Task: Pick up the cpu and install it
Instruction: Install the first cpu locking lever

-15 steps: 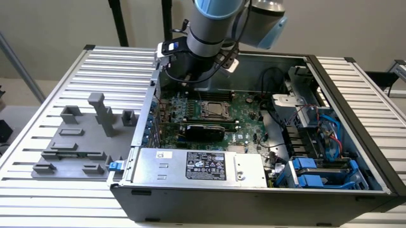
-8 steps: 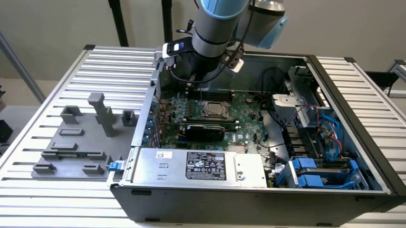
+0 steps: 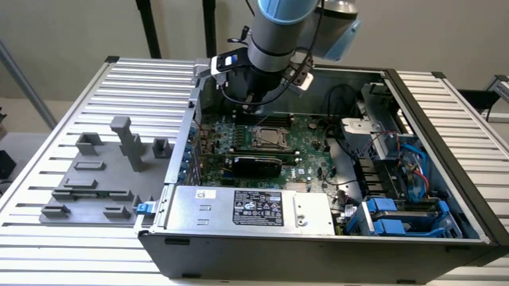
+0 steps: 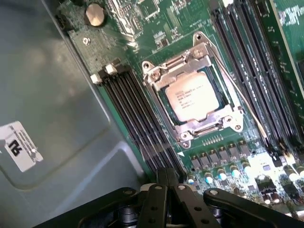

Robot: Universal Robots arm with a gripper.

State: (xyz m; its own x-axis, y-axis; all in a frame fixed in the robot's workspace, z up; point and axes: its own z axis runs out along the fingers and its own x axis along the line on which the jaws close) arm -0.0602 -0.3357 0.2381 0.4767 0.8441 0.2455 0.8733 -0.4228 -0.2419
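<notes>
I see the small flat square cpu [image 4: 192, 96] with its silver-white metal top seated in the motherboard socket, framed by the silver metal retention bracket [image 4: 190, 92]. In the exterior view the cpu [image 3: 267, 136] sits near the middle of the green motherboard [image 3: 263, 143], inside the open dark grey computer case [image 3: 318, 179].

The black gripper [image 4: 163, 175] has its fingers pressed together, narrow, holding nothing. In the exterior view the gripper [image 3: 251, 105] hangs just above the board, beside the socket on its far side, apart from the cpu.

Black memory slots [image 4: 137, 114] run along both sides of the socket. A round silver coin battery [image 4: 94, 14] sits on the board near the case wall.

Outside the case, towards the exterior view's left, grey plastic fixture blocks [image 3: 104, 173] stand on the ribbed metal table [image 3: 64, 119].
</notes>
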